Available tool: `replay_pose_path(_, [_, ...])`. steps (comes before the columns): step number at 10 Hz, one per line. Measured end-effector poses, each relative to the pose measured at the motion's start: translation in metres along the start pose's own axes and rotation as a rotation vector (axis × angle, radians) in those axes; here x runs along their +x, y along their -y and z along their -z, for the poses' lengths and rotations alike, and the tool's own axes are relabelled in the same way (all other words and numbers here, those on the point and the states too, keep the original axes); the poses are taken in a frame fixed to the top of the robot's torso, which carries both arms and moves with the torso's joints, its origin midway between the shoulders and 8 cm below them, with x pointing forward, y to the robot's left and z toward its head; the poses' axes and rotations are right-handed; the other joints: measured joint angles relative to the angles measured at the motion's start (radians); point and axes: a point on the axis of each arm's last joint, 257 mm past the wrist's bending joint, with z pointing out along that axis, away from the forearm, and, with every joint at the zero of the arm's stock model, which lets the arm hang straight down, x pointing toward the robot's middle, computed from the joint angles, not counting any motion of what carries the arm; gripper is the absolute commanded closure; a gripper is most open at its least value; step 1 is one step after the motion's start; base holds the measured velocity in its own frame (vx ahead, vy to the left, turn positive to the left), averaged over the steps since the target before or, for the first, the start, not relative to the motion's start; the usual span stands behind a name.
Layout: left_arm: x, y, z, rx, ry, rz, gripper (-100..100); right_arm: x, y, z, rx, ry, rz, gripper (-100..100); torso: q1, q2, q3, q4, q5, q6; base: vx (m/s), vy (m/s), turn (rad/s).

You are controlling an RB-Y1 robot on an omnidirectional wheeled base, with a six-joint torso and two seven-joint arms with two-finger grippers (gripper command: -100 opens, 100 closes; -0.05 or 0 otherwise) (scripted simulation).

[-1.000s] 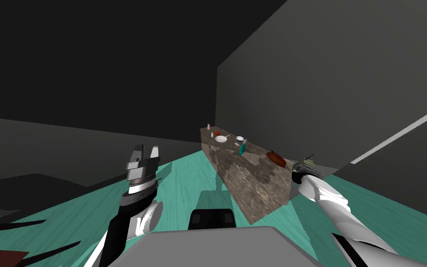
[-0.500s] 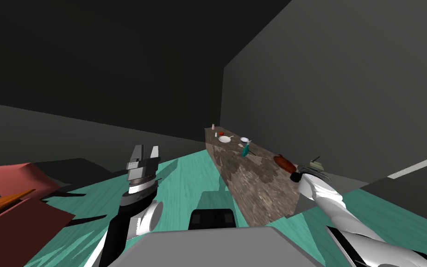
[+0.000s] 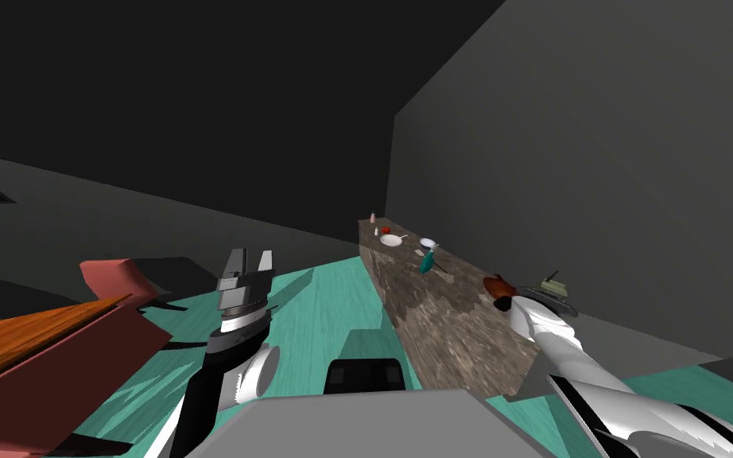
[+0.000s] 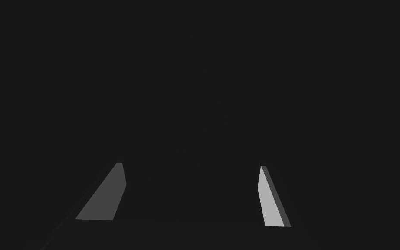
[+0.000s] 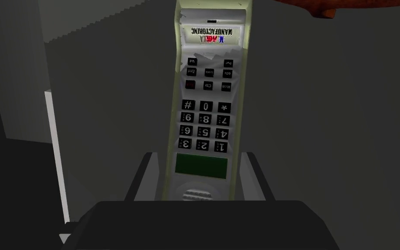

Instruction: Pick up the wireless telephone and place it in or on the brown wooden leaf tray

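Telephone (image 5: 203,108) gripped in the right end effector (image 5: 199,157), tray just to its left

so the right end effector is clenched on the telephone, pinching both long sides near the earpiece end. The handset's long axis runs straight out away from the end effector, keypad facing the wrist camera. In the head view it's held out on the right, level with the near end of the stone-patterned tabletop (image 3: 436,318).

The brown tray (image 3: 498,285) sits on that near end, just left of the handset and right by my wrist. My guess is the drop needs a short shift left so the handset's length ends up over the tray. The right arm is obviously the one for it. The left end effector (image 3: 251,254) is way off on the left, spread open and holding nothing.

Hard to read: the wrist covers a good part of the tray, and in the wrist view it's just a brown sliver past the handset's far tip. Can't tell its rim height or whether the handset is over the tabletop yet
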Motion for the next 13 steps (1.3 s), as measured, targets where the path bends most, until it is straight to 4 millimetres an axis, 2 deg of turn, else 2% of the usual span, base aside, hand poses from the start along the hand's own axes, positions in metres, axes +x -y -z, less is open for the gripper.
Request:
replay_pose_path(5, [0.0,0.0,0.0,0.0,0.0,0.0,0,-0.001,0.019,0.004,0.106,0.05,0.051,100,0.002,-0.002,-0.001,0.0,0.002,-0.001,0.035,-0.084,0.162])
replay_pose_path(8, [0.0,0.0,0.0,0.0,0.0,0.0,0,-0.004,0.023,0.009,0.145,0.082,0.086,100,0.005,-0.003,-0.001,0.0,0.004,-0.002,0.038,-0.05,0.077])
replay_pose_path(9, [0.0,0.0,0.0,0.0,0.0,0.0,0,-0.005,0.023,0.009,0.147,0.085,0.085,-100,0.007,-0.001,0.0,0.001,0.004,0.0,0.006,-0.006,0.0])
replay_pose_path(13, [0.0,0.0,0.0,0.0,0.0,0.0,0,-0.005,0.023,0.009,0.147,0.084,0.085,-100,0.01,0.002,0.002,0.001,0.005,0.0,0.0,0.0,0.0])
